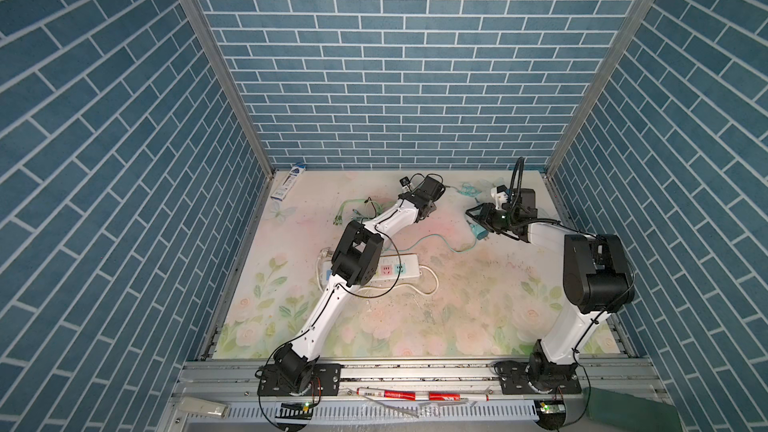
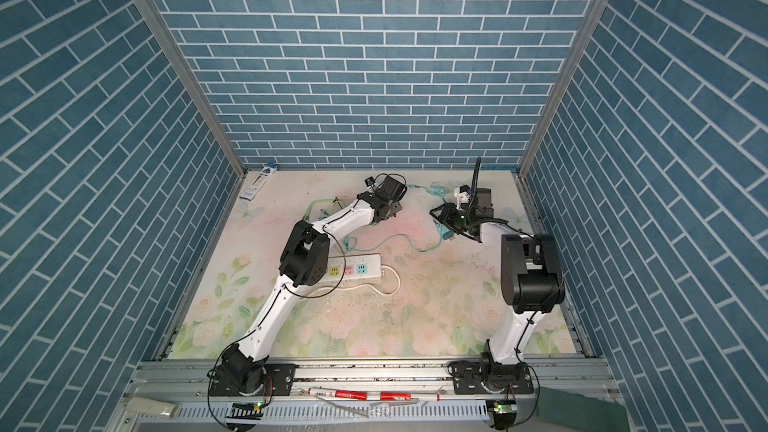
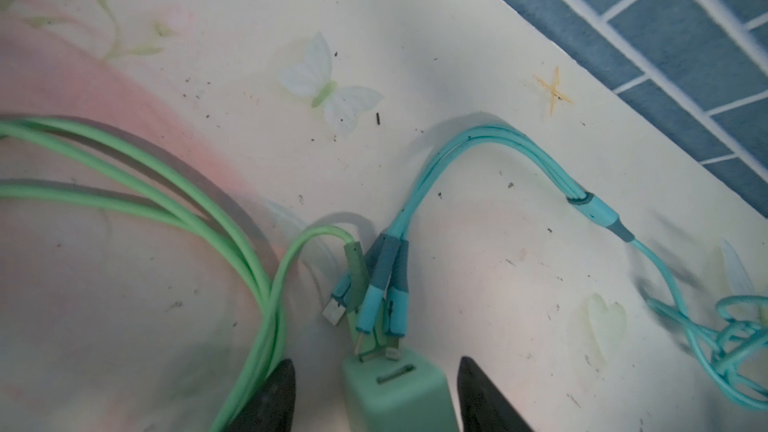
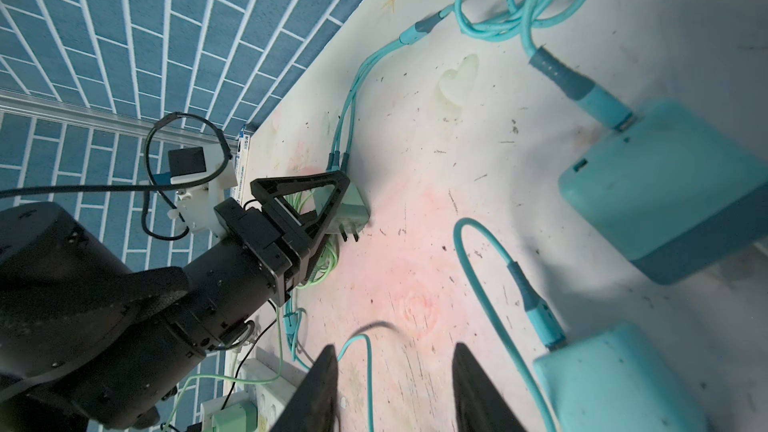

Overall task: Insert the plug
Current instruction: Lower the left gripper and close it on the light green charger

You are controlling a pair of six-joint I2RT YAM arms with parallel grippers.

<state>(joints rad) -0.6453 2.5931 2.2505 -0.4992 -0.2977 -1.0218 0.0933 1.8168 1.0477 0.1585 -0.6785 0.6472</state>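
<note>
Okay, surface (image 1: pixel 457 305) first: floral, messy, cables all over the far half. The strip (image 1: pixel 399 270) lies left of centre, nearer than everything else and partly under the left arm's elbow in both top views.

The left gripper (image 3: pixel 375 361) is at far centre, jaws open astride the green plug (image 3: pixel 395 396). One finger is just beside the plug and the other has a clear gap, so no clamp yet. The right gripper (image 4: pixel 393 346) is at far right, jaws apart and holding nothing, with teal adapters (image 4: pixel 665 184) beside it.

The green plug lies on the surface, well apart from the strip. Its prongs stick out along the surface, not down.

Risks:
- The off-centre jaws could twist or shove the plug on closing.
- The green cable (image 3: pixel 166 184) loops right beside one finger and may get pinched.
- The teal connectors (image 3: pixel 390 284) rest against the plug's end and could snag or drag along on the lift.
- The sideways prongs will likely need a wrist turn before the strip, so a weak grip could slip there.
- The strip looks loose and may slide under the push.
</note>
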